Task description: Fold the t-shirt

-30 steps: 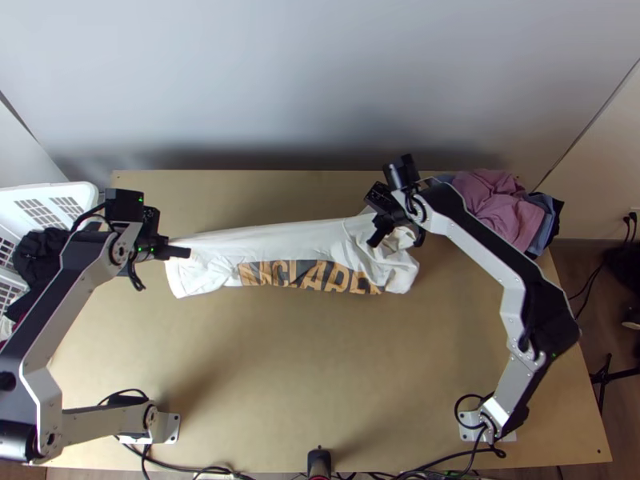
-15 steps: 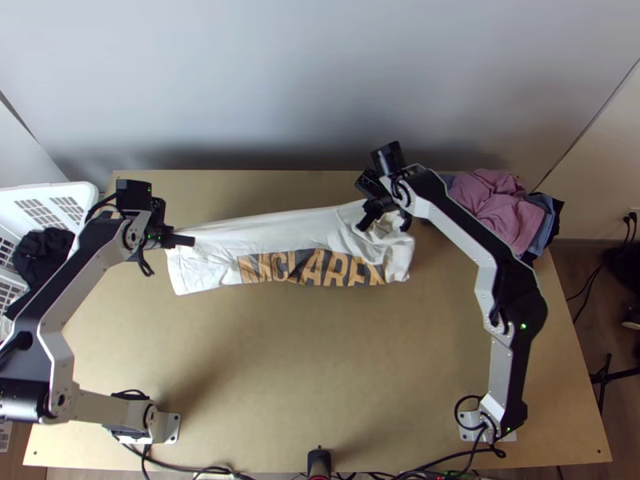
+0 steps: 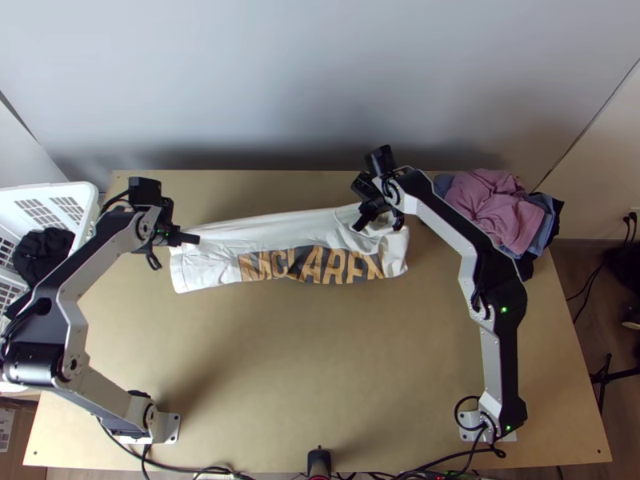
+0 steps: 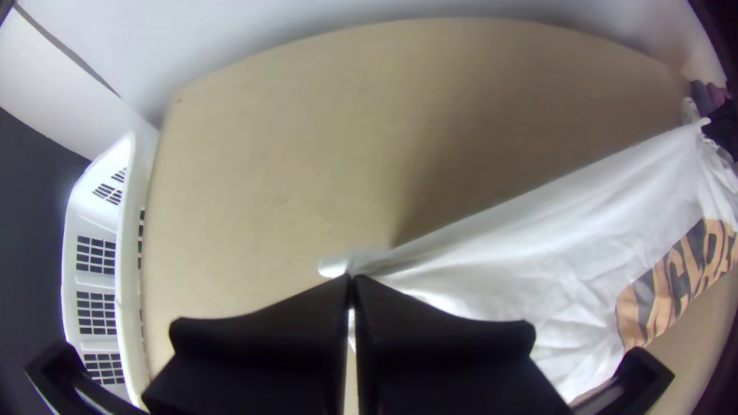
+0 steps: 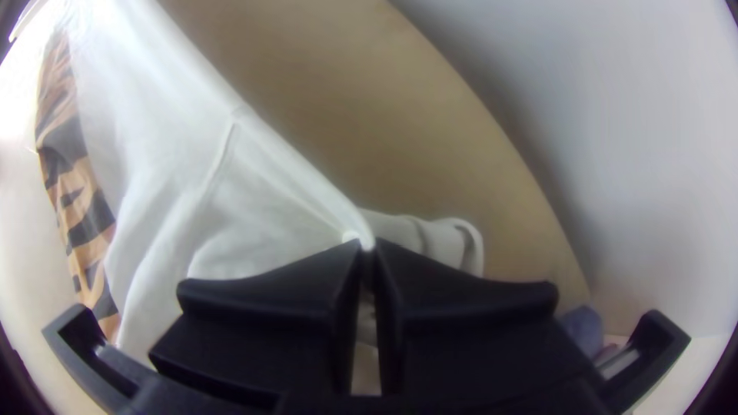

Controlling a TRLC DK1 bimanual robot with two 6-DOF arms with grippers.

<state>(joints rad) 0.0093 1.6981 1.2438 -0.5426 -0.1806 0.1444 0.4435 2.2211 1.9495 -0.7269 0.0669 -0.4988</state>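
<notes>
One lengthwise fold seems made; flattening and cross-folding remain. Left end effector (image 4: 351,279) and right end effector (image 5: 368,246) clamp the shirt (image 3: 272,230) near the desk's (image 3: 320,360) far edge.

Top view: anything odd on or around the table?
Nothing spilled or torn that I can see. One oddity: the clothes pile at far right seems to overhang the edge of the table. The white t-shirt is crumpled near the right gripper, plausible mid-fold.
</notes>
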